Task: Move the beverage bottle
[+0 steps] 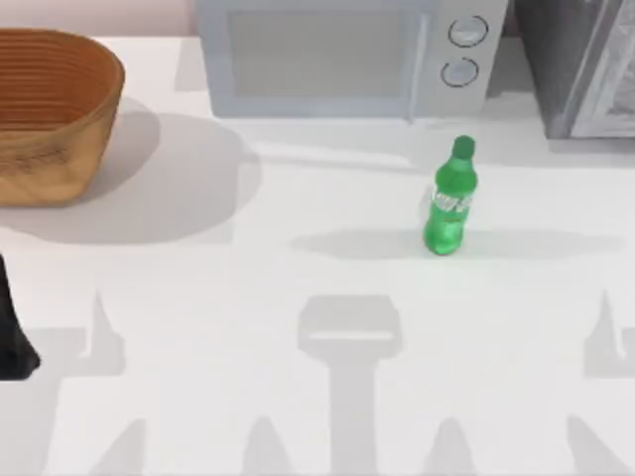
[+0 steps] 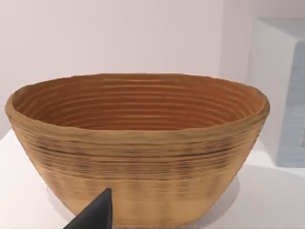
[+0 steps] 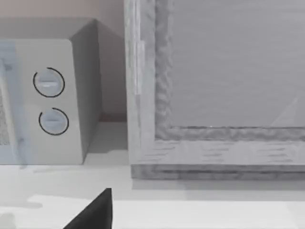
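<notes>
- Beverage bottle (image 1: 453,201) stands upright, right of the picture's middle, below the microwave (image 1: 347,55); nothing touches it.
- Basket (image 1: 50,109) sits upper left.
- Left arm (image 1: 12,337) waits at the left edge; I cannot tell how either gripper's jaws stand.
- Nothing started; next, I think, reach over and grab the bottle's middle.

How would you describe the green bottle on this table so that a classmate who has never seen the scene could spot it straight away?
Start at the pale grey microwave oven with two round dials at the back of the white table. Just in front of its dial end stands a small bright green plastic soda bottle, upright and alone. Its green cap and whitish waist label set it apart from the big woven brown wicker basket at the far left.
</notes>
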Motion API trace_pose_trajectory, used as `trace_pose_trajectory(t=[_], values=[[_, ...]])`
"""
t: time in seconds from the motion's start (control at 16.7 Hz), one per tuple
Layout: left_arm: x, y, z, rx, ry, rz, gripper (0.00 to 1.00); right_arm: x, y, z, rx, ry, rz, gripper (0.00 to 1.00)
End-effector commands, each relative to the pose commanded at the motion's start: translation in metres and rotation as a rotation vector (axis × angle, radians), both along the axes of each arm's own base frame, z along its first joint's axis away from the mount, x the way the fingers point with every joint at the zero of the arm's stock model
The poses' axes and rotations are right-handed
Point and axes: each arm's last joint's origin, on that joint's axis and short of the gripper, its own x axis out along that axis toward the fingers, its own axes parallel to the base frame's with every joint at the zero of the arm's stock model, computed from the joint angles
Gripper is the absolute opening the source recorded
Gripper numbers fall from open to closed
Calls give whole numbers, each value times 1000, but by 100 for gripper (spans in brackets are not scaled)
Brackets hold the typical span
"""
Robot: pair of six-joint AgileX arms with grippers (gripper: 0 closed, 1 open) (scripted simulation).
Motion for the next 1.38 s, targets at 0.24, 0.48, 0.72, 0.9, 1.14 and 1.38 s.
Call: trace_pose_trajectory(t=[0.24,0.48,0.72,0.9,1.14,1.38], values=[[1,-2,6,-3,-15,-17,100,0,0,0,0,0,0,100],[11,-11,33,-12,-71,-100,100,0,0,0,0,0,0,100],[44,-31,59,-19,-81,-221,100,0,0,0,0,0,0,100],[84,-60,60,-15,-39,-327,100,0,0,0,0,0,0,100],[137,-117,25,0,31,-477,100,0,0,0,0,0,0,100],[161,-175,-32,12,60,-615,100,0,0,0,0,0,0,100]])
